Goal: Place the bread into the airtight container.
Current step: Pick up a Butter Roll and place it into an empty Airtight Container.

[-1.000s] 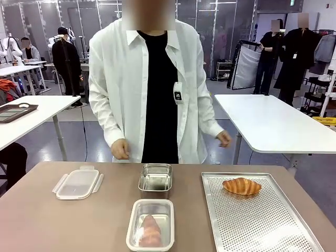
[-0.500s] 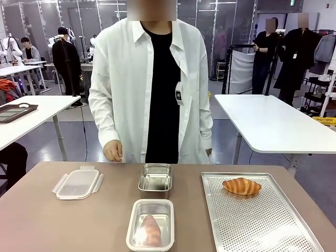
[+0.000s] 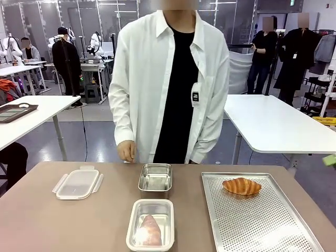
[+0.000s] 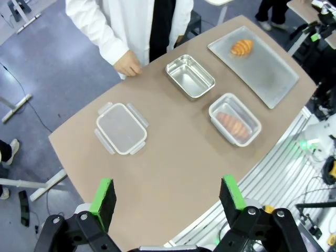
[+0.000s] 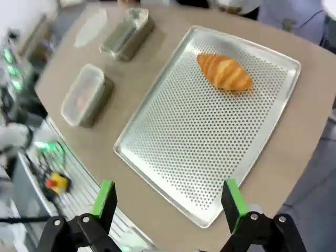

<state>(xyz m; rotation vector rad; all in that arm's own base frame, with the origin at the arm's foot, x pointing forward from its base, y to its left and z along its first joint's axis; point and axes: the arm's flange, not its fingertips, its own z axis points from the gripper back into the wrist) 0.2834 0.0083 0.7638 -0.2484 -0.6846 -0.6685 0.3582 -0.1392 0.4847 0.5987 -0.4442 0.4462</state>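
Note:
A golden croissant [image 3: 241, 186] [image 5: 224, 72] [image 4: 241, 47] lies at the far end of a perforated metal tray [image 3: 262, 226] [image 5: 205, 136] on the right. At mid-table stands an empty steel container [image 3: 155, 177] [image 4: 190, 76]. In front of it, a white-rimmed container [image 3: 150, 231] [image 4: 234, 118] [image 5: 84, 94] holds a reddish bread under what looks like a clear cover. My left gripper [image 4: 167, 194] hangs open high above the table's left part. My right gripper [image 5: 168, 198] is open above the tray's near edge, well short of the croissant. A green fingertip [image 3: 329, 160] pokes in at the right edge.
A loose clear lid [image 3: 77, 184] [image 4: 121, 128] with clips lies at the table's left. A person in a white shirt stands at the far edge, one hand [image 3: 126, 151] [image 4: 128, 65] just above it, behind the empty container. Bare tabletop [image 3: 42, 220] lies front left.
The person has stepped to the picture's right, their hand now hanging nearer the empty container. A green fingertip has come in at the right edge. The containers, lid and croissant have not moved.

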